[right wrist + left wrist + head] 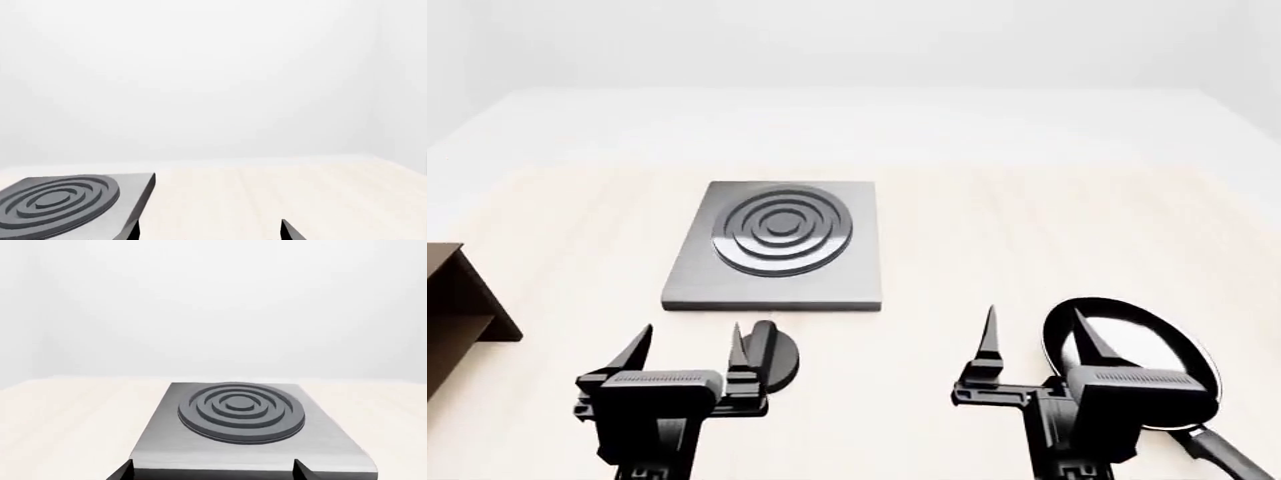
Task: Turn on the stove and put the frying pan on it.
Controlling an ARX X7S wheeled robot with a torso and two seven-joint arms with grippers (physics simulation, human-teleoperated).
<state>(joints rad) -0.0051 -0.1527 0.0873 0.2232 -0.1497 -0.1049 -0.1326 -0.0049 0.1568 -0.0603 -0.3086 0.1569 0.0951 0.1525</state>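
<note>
- Stove: a flat square grey metal plate [777, 247] carrying a round dark burner of concentric raised rings [783, 232]; it lies flat on the pale wooden tabletop [1028, 240], in the left-centre of the head view, ahead of both arms.
- Knob: a small black teardrop-shaped knob [771, 356] lies on the tabletop just in front of the plate's near edge, apart from it; its nearer part is hidden behind the left gripper's right-hand finger.
- Frying pan: a small round black pan with a glossy, light-reflecting inside [1134, 350] rests on the tabletop at the lower right of the head view, well apart from the stove; its long black handle [1228, 455] runs towards the lower right corner and leaves the frame, so its end is not seen.
- Left gripper [687, 350]: black, fingers spread wide with nothing between them; it stands in front of the stove, beside the knob; whether a finger touches the knob cannot be told.
- Right gripper [1037, 340]: black, fingers likewise spread and empty; its right-hand finger overlaps the pan's near rim in the head view; contact cannot be told.
- Shelf: a dark brown wooden shelf [457, 305] is cut off by the left edge of the head view, well apart from the stove.
- Left wrist view: the grey plate [247, 440] and ringed burner [241, 411] fill the middle, seen between two dark fingertips.
- Right wrist view: one corner of the plate [130, 197] and part of the burner [57, 202] show at one side; bare tabletop [300, 190] beyond.
</note>
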